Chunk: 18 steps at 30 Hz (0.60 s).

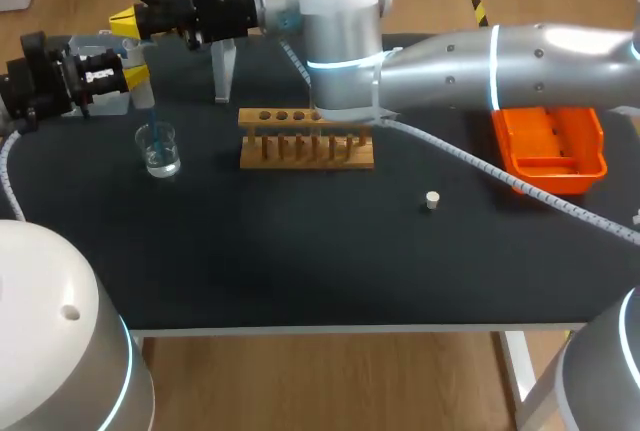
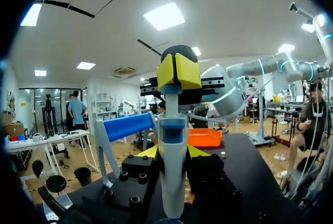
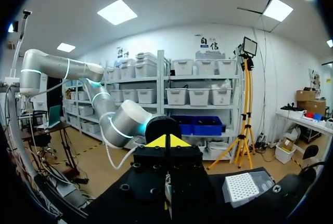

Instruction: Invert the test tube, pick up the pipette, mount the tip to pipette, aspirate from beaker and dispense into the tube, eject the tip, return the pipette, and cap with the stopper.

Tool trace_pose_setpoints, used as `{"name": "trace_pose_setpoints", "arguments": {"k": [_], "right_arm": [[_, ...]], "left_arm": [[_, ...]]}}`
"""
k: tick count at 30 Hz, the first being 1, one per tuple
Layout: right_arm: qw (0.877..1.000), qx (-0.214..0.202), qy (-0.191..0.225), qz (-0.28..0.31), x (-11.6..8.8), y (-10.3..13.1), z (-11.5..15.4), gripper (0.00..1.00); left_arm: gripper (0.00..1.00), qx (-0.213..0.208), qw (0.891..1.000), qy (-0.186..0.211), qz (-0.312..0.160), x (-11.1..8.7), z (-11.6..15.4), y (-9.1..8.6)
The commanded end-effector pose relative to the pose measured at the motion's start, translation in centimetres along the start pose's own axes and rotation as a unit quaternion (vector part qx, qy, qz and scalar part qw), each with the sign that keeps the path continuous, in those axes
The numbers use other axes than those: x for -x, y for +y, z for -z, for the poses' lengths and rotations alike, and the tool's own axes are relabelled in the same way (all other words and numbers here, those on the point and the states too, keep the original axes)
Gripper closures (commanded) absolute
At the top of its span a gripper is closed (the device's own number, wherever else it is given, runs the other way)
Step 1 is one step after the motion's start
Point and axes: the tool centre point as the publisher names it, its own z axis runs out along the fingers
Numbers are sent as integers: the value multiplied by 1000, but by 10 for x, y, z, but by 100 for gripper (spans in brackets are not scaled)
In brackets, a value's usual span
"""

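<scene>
1. Aspiration from the beaker (image 1: 158, 148) looks like the step in hand; mounting the tip seems done already.
2. Left jaws (image 2: 173, 154) are closed on the body of the pipette (image 2: 171, 177), one yellow pad on each side, so it stands upright between them.
3. Right jaws (image 2: 178, 70) are shut with the tips pressed together and nothing held. They sit right at the pipette's upper end, as if placed to press the plunger. I cannot tell whether they actually touch it.
4. Below the left jaws, a thin tip (image 1: 151, 116) appears to run down into the beaker, which holds a little clear liquid. How deep the tip goes is too fine to make out.
5. The wooden rack (image 1: 305, 151) stands on the table (image 1: 300, 261) well off to the side of both jaws. My right arm covers part of it, and I cannot make out the test tube.
6. The stopper (image 1: 432, 200) lies loose on the table, far from both jaws.
7. The next move probably calls for a slow, even release of the plunger while the left jaws hold the pipette steady. The tip must stay under the liquid, then lift straight out and travel to the rack.
</scene>
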Motion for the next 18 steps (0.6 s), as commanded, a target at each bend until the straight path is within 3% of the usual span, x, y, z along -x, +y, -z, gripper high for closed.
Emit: {"name": "trace_pose_setpoints", "arguments": {"k": [1, 18], "right_arm": [[1000, -6, -4, 5, 2, -7, -2, 100], [1000, -18, -9, 0, 0, -28, -1, 100]], "left_arm": [[100, -1, 1000, 1, -1, 0, 0, -2], [100, -1, 1000, 1, -1, 0, 0, -2]]}}
